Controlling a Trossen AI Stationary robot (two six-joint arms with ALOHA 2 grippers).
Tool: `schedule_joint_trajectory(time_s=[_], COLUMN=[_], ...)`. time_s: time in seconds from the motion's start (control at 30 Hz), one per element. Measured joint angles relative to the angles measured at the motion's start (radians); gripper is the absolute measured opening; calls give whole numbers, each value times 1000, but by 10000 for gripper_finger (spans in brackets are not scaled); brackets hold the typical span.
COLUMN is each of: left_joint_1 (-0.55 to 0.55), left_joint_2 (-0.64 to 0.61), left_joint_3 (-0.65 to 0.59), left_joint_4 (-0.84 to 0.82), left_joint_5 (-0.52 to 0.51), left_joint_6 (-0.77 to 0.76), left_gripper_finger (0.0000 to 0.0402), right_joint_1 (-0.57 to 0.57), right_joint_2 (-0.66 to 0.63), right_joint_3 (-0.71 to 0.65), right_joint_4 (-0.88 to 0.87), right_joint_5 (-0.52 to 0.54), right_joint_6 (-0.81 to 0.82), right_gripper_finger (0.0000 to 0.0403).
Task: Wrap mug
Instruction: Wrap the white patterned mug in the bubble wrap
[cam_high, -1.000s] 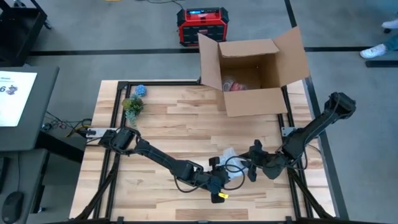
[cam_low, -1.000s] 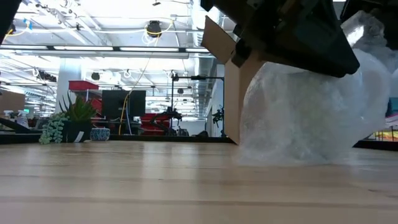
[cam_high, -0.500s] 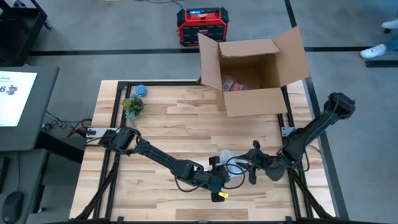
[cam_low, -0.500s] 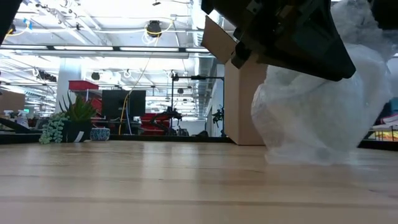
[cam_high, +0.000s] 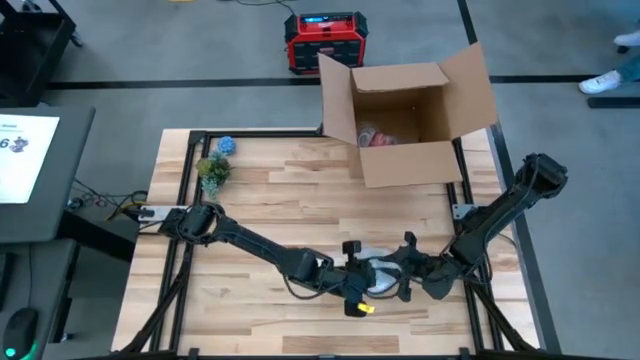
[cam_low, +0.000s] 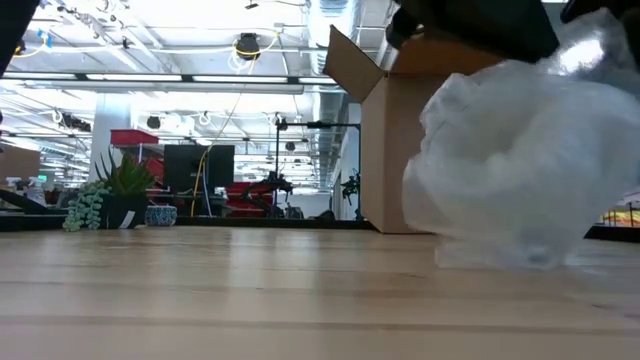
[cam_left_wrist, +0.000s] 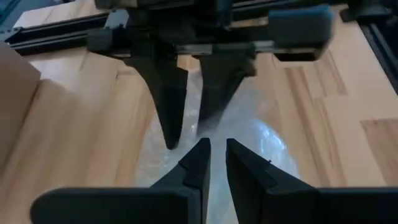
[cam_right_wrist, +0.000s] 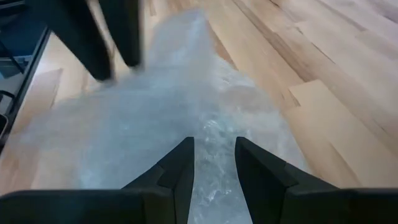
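A crumpled bundle of clear bubble wrap (cam_high: 378, 272) lies near the table's front edge, right of centre. In the low view the bubble wrap (cam_low: 520, 160) bulges out white. The mug is hidden inside it. My left gripper (cam_high: 358, 280) meets the bundle from the left and my right gripper (cam_high: 402, 278) from the right, each shut on the wrap. The two grippers face each other a few centimetres apart. My left gripper (cam_left_wrist: 214, 155) pinches a raised fold of the wrap (cam_left_wrist: 216, 134) between its two fingers, coming low from the table's left. One layer or several, I cannot tell. My right gripper (cam_right_wrist: 214, 155) has bunched wrap (cam_right_wrist: 214, 134) between its fingers, coming low from the table's right. Whether the bundle's underside rests on the table, I cannot tell.
An open cardboard box (cam_high: 410, 120) with something red inside stands at the far right edge. A small potted plant (cam_high: 213, 170) and a blue object (cam_high: 227, 145) sit at the far left. Bare wood lies between them and the bundle.
My left gripper has moved a little toward the table's right, and my right gripper toward the near edge and the left, so they have closed in on each other. The wrap, spread wider before, is now gathered into a tighter bundle between them.
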Motion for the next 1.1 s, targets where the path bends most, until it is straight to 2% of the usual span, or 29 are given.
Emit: schedule_joint_trajectory(time_s=[0.13, 0.27, 0.33, 0.43, 0.5, 0.57, 0.7, 0.77, 0.93, 1.1], left_joint_1=[-6, -11, -17, -38, -34, -7, 30, 17, 1, -8], left_joint_2=[0, -3, -2, -2, -2, -2, 0, 0, 1, 13], left_joint_3=[68, 99, 98, 67, 50, 25, -46, -76, -85, -85], left_joint_4=[-172, -368, -446, -411, -358, -267, -58, 34, 24, 17], left_joint_5=[-7, -66, -151, -403, -445, -359, -12, 85, 217, 242], left_joint_6=[-16, -103, -112, -73, -33, 13, 186, 232, 242, 242], left_gripper_finger=[31, 31, 31, 28, 20, 8, 2, 1, 0, 0], right_joint_1=[21, 47, 57, 59, 58, 58, 58, 58, 53, 29], right_joint_2=[17, 18, 18, 18, 18, 18, 18, 17, 16, 16], right_joint_3=[0, -1, -1, -2, -2, -2, -2, -2, -2, -2], right_joint_4=[-11, -22, -27, -27, -27, -26, -26, -23, -23, -25], right_joint_5=[11, 44, 62, 62, 63, 63, 63, 63, 64, 63], right_joint_6=[41, 62, 64, 65, 66, 67, 67, 67, 67, 71], right_gripper_finger=[107, 107, 107, 107, 107, 107, 107, 107, 107, 107])
